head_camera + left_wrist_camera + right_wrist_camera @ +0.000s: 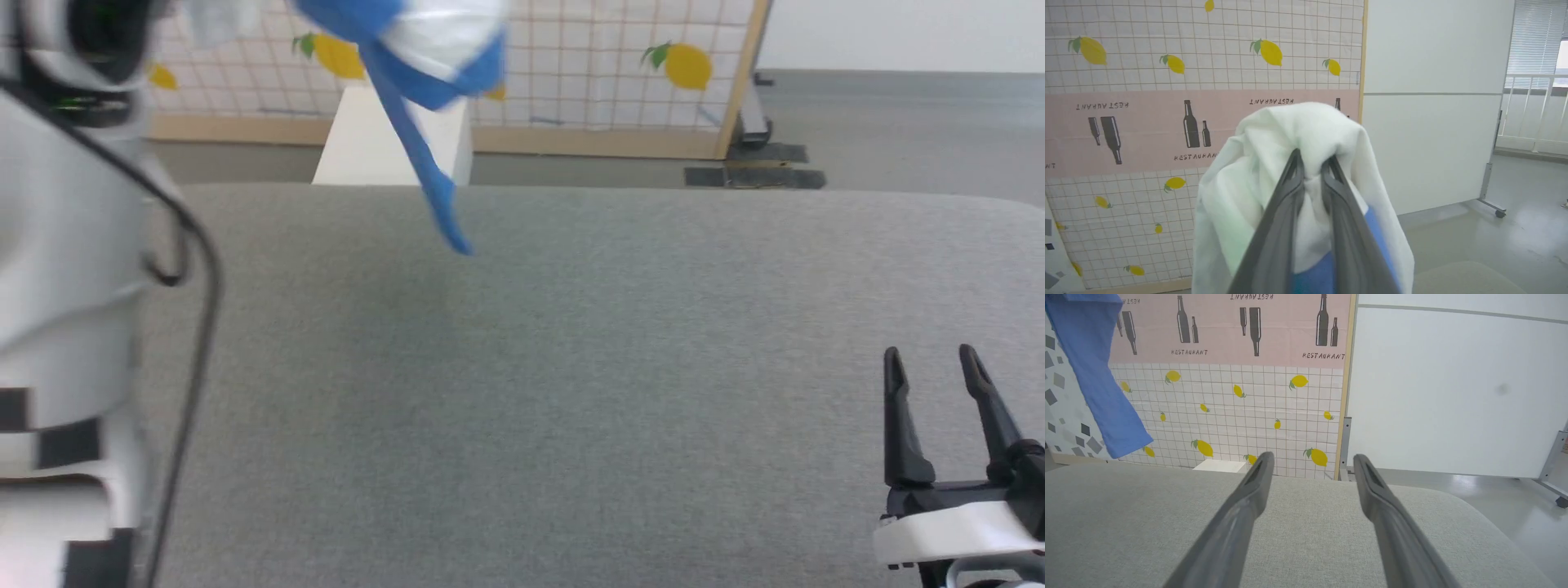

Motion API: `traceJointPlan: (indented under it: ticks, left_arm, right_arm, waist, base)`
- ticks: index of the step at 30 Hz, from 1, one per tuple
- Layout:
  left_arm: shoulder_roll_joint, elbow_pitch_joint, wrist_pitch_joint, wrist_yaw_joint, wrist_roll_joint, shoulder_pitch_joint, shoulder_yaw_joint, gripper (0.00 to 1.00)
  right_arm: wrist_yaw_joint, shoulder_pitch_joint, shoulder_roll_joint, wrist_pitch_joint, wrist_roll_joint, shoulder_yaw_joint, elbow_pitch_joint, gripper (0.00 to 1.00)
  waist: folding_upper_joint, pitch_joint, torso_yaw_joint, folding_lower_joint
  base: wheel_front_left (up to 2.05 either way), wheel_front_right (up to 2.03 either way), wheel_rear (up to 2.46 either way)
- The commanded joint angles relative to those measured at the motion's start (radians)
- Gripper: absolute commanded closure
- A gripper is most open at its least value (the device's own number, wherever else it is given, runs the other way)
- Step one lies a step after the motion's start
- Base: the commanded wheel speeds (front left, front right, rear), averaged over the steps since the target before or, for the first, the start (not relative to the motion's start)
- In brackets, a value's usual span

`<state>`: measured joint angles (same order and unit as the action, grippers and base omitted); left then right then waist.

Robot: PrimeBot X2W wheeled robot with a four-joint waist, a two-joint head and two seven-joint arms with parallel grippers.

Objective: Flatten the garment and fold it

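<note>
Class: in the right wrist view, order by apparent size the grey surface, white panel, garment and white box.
1. grey surface
2. white panel
3. garment
4. white box
The top two look close; the surface lies nearer the camera, so that order is unsure.

Bright, even light, partly from a window (1535, 41) with blinds, leaves faint glare on the floor (1486, 498), while the garment (424, 49) is blurred above the far edge of the bench (571, 367).

Left hand (1313, 157) clamps the garment (1257, 163) (raised high); right hand (931, 353) low, fingers (900, 425) spread.
</note>
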<state>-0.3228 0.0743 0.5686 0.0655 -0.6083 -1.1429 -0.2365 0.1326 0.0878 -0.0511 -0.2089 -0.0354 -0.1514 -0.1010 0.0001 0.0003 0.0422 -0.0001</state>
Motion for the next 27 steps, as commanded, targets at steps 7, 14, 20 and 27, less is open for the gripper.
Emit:
traceJointPlan:
  ticks: [7, 14, 20, 27]
  left_arm:
    - [0.16, -0.063, -0.007, 0.009, -0.043, 0.009, -0.112, 1.0]
    - [0.228, -0.137, -0.028, 0.018, -0.061, 0.152, -0.218, 1.0]
    - [0.215, -0.128, -0.114, 0.022, -0.006, 0.343, -0.31, 1.0]
    - [0.125, 0.078, -0.193, 0.003, 0.081, 0.551, -0.416, 1.0]
  right_arm:
    - [-0.002, -0.002, 0.001, -0.009, -0.01, -0.035, -0.008, 0.0]
    - [-0.002, -0.017, 0.001, -0.012, -0.012, -0.071, -0.023, 0.0]
    - [-0.002, -0.033, 0.001, -0.017, -0.024, -0.074, -0.024, 0.0]
    - [-0.002, -0.061, 0.001, -0.02, -0.033, -0.047, -0.016, 0.0]
  waist:
    - [-0.0001, -0.008, -0.083, 0.0001]
    - [-0.0001, 0.047, -0.143, 0.0001]
    - [-0.0001, 0.102, -0.177, 0.0001]
    - [-0.0001, 0.164, -0.197, 0.0001]
  base:
    - [0.0, 0.0, 0.0]
    - [0.0, 0.0, 0.0]
    - [0.0, 0.0, 0.0]
    - [0.0, 0.0, 0.0]
